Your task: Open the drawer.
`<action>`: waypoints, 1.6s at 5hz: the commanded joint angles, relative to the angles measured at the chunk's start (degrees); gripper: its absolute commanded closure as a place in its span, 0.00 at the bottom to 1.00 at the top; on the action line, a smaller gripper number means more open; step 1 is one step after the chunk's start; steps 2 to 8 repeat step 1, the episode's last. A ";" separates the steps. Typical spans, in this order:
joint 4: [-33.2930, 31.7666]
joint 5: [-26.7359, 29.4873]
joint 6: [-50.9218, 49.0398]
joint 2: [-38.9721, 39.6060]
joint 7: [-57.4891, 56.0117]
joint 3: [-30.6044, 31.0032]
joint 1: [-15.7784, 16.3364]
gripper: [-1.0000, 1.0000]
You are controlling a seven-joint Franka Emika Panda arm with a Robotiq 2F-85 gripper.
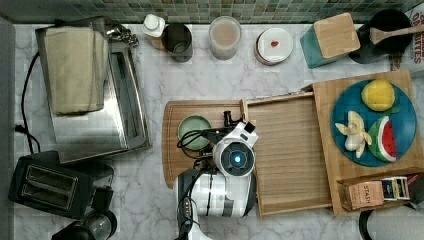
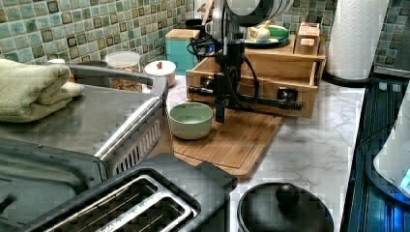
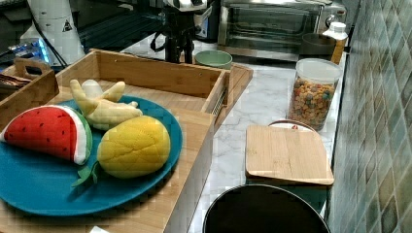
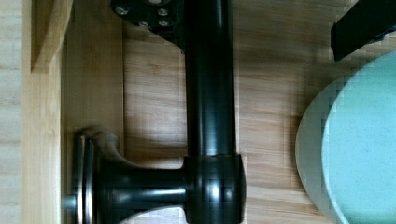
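Note:
The light-bamboo drawer (image 1: 292, 150) stands pulled out from its wooden cabinet (image 1: 327, 150), reaching over the cutting board (image 1: 172, 150). Its long black bar handle (image 2: 270, 100) runs across the drawer front (image 2: 258, 86). My gripper (image 2: 223, 104) points straight down at the handle, open, with the bar (image 4: 209, 79) between the fingers. One finger (image 4: 144, 9) sits against the bar and the other (image 4: 362, 28) stands well apart on the bowl side. In the top view my arm (image 1: 232, 157) covers the handle. The right view has the open drawer (image 3: 145, 77) with the gripper (image 3: 177, 46) beyond its front.
A green bowl (image 2: 190, 120) sits on the cutting board close beside the gripper. The cabinet top carries a blue plate (image 1: 407, 120) with toy fruit and a tea box (image 1: 362, 194). A toaster oven (image 1: 95, 125), a toaster (image 1: 50, 185), jars and a teal block (image 1: 330, 39) ring the counter.

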 commanded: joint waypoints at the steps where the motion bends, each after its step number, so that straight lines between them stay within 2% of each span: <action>1: 0.37 1.80 -2.63 -2.52 2.34 2.28 8.68 0.00; 8: 0.37 1.80 -2.63 -2.52 2.34 2.28 8.68 0.00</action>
